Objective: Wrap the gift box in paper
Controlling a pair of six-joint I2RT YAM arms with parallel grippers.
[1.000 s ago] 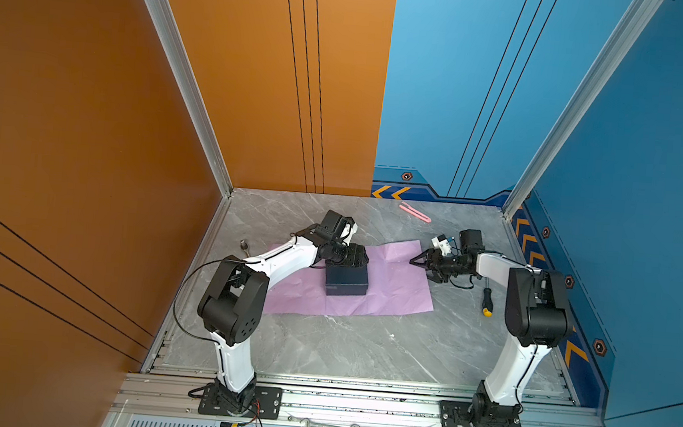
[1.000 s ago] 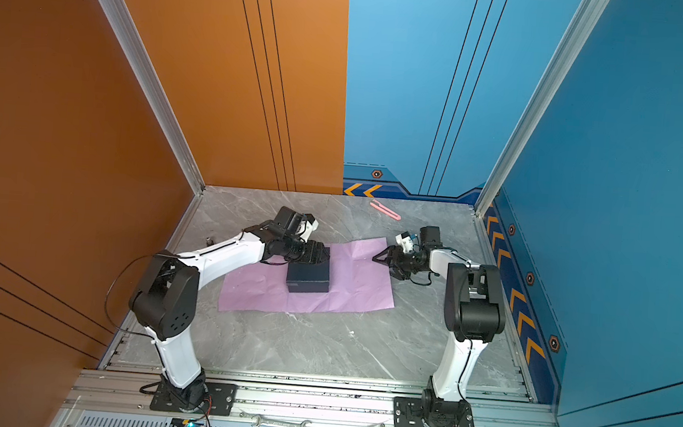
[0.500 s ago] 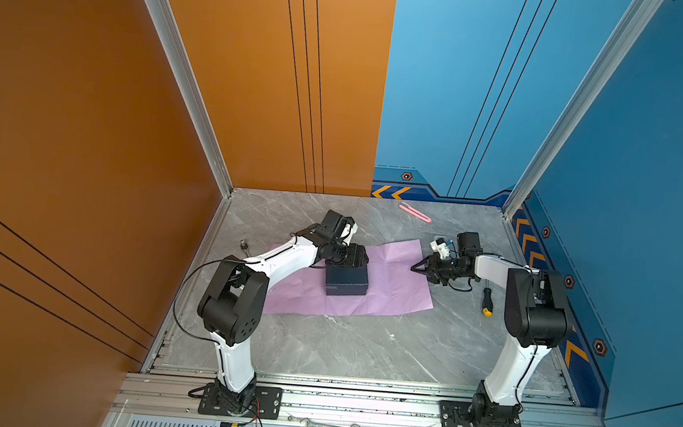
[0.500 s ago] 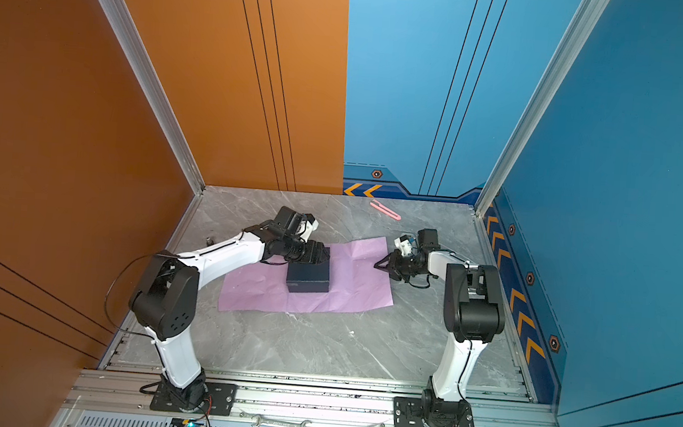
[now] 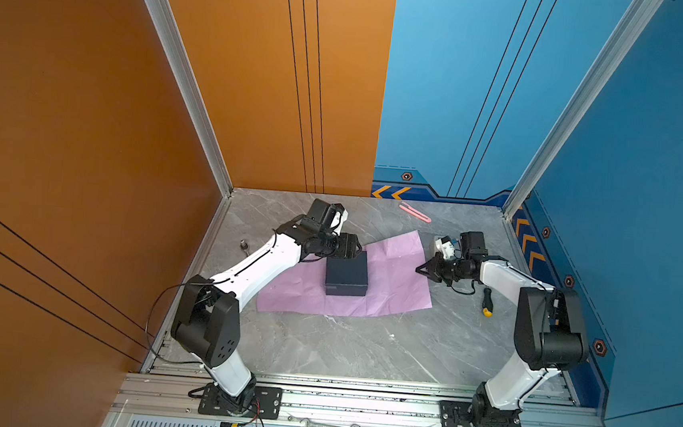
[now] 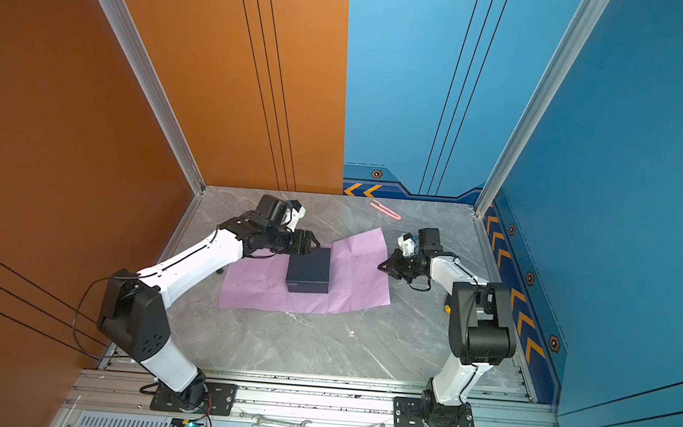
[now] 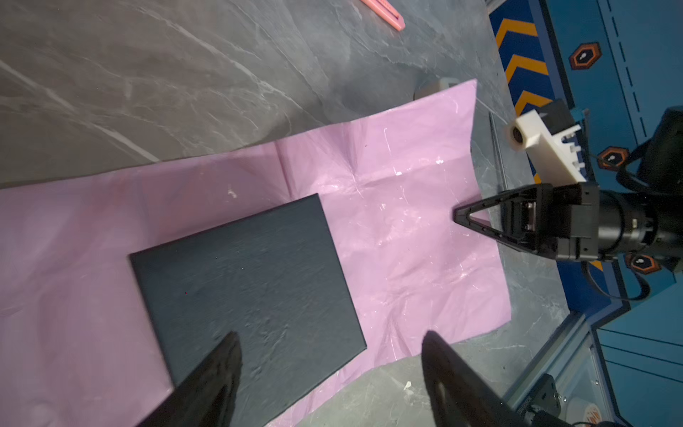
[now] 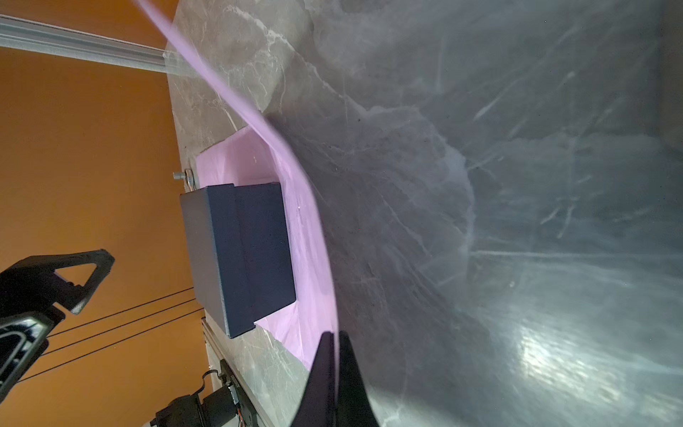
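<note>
Centre-left: left gripper (image 5: 355,251), jaws apart, over far-left corner of gift box (image 5: 347,271). Gift box mid-frame, sitting on paper (image 5: 397,281), dark navy all over. Centre-right: right gripper (image 5: 422,269) pinched together on paper's right edge, edge lifted.

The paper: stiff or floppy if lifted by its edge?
Likely floppy: the paper bows away from the right end effector pinching its edge. Creases suggest it is thin, light. The gift box on it probably anchors the middle.
</note>
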